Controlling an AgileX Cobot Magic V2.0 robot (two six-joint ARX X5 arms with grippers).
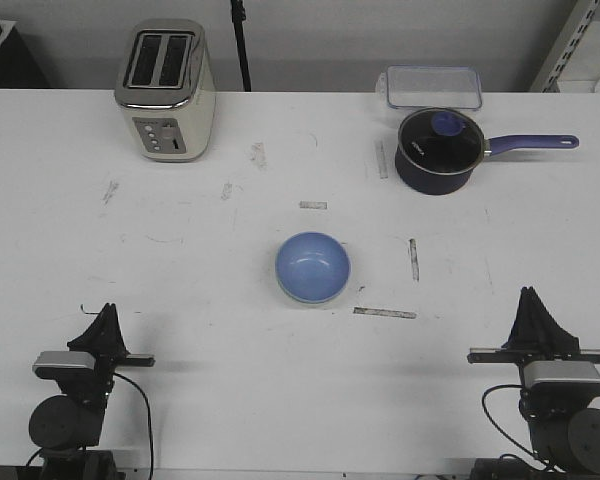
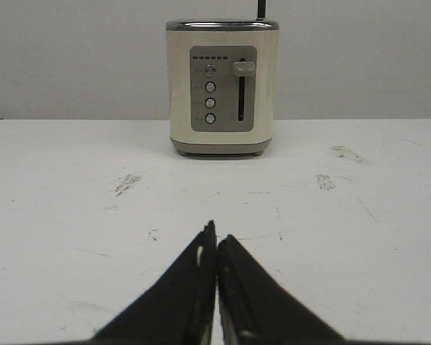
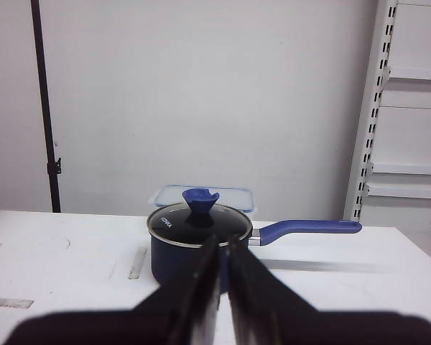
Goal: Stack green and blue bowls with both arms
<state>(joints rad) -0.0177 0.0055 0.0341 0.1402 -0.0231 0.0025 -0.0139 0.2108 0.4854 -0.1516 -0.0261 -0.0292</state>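
The blue bowl (image 1: pixel 312 266) sits upright in the middle of the white table (image 1: pixel 180 260). A paler edge shows under its near rim, and I cannot tell what that edge is. The green bowl is not visible on its own in any view. My left gripper (image 1: pixel 107 316) rests at the table's near left, shut and holding nothing, pointing at the toaster (image 2: pixel 216 233). My right gripper (image 1: pixel 530 300) rests at the near right, its fingers together and holding nothing, pointing at the saucepan (image 3: pixel 223 243). Both grippers are well clear of the bowl, which neither wrist view shows.
A cream toaster (image 1: pixel 165 90) stands at the far left. A dark navy saucepan (image 1: pixel 438 150) with a glass lid stands at the far right, its handle (image 1: pixel 532 143) pointing right. A clear lidded container (image 1: pixel 432 87) lies behind it. Tape strips (image 1: pixel 384 313) mark the table.
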